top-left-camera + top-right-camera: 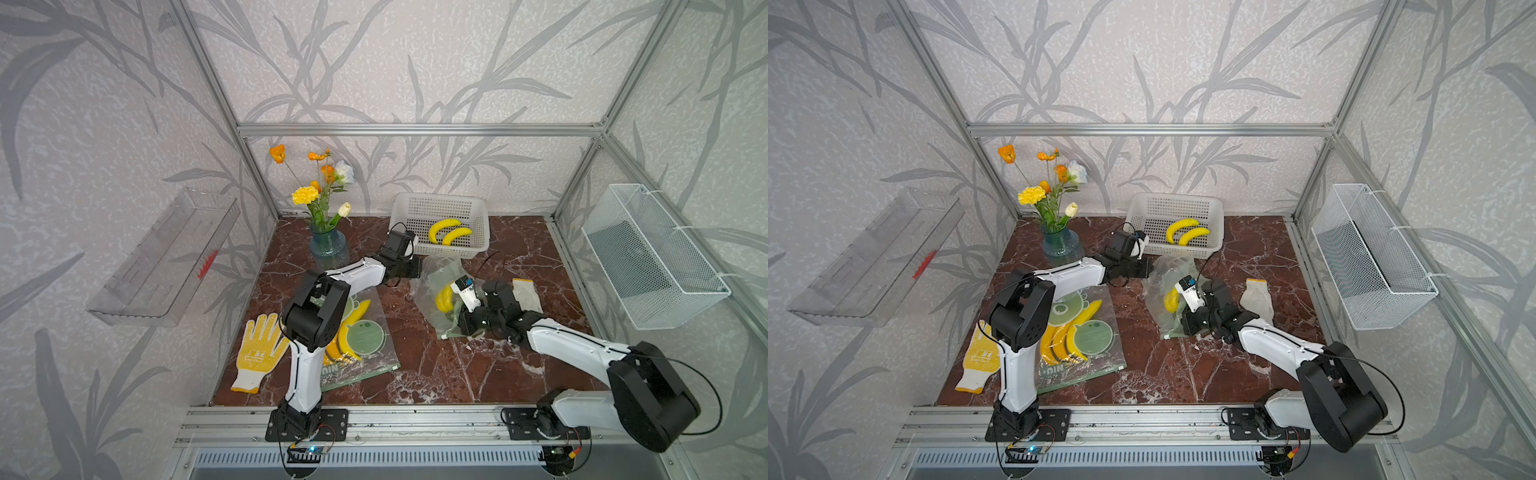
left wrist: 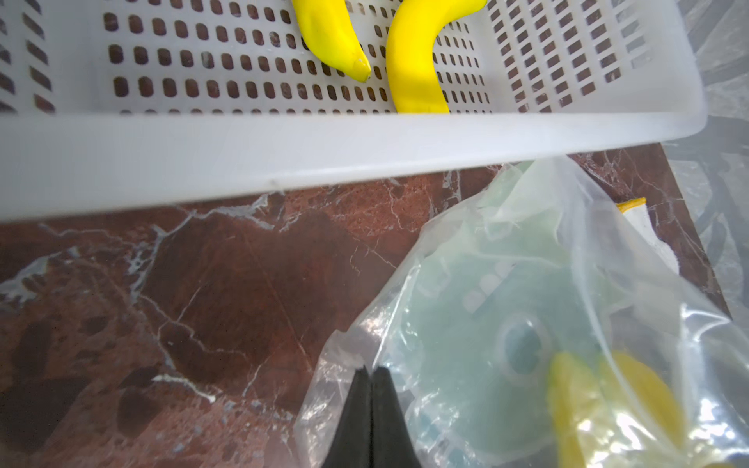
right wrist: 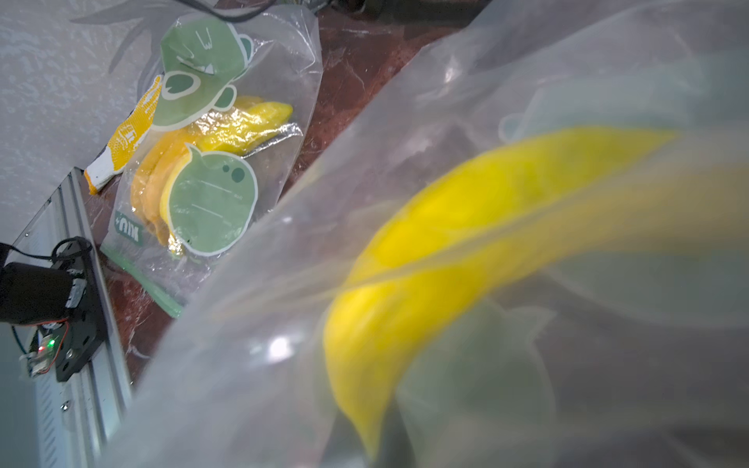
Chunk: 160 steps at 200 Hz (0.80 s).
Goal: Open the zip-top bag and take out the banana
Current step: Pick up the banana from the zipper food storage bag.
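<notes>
Left jaws clamped tight on the crumpled clear zip-top bag (image 1: 436,270) just in front of the white slotted plastic basket (image 1: 436,208), yellow banana (image 1: 444,299) inside it, right jaws together on the banana's tip.

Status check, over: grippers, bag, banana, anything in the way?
Left gripper pinching bag edge. Right gripper shut on banana's tip. Banana inside. Basket close behind.

The banana (image 1: 444,298) lies in the bag (image 1: 440,266), just before the basket (image 1: 415,216).
</notes>
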Available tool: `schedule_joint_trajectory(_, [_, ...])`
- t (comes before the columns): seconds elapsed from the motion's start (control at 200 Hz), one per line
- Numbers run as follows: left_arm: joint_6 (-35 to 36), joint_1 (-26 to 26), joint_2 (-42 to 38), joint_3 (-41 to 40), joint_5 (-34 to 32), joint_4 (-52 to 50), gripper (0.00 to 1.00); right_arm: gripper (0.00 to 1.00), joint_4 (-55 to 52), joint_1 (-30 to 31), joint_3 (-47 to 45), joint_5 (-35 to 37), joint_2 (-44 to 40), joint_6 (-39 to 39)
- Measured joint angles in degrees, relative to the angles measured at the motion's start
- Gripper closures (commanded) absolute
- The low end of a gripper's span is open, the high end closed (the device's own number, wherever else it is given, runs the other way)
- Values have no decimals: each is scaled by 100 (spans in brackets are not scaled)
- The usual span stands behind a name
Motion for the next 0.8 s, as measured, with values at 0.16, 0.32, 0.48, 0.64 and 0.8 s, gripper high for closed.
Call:
schedule_joint_trajectory(0.16, [280, -153, 304, 584, -267, -247, 100, 100, -1196, 0, 2, -157, -903, 44])
schedule_joint_trajectory(0.32, [516, -321, 564, 1108, -424, -348, 100, 100, -2070, 0, 13, -562, -1921, 271])
schedule_joint_trajectory(0.48, [619, -448, 780, 1449, -533, -398, 100, 100, -2461, 0, 26, -800, -3198, 686])
schedule_joint_trajectory(0.64, [636, -564, 1029, 1707, -588, -374, 100, 100, -2900, 0, 232, -844, -4028, 938])
schedule_joint_trajectory(0.8, [636, -682, 1375, 2164, -675, -393, 100, 100, -3237, -4, 404, -789, -4273, 1062])
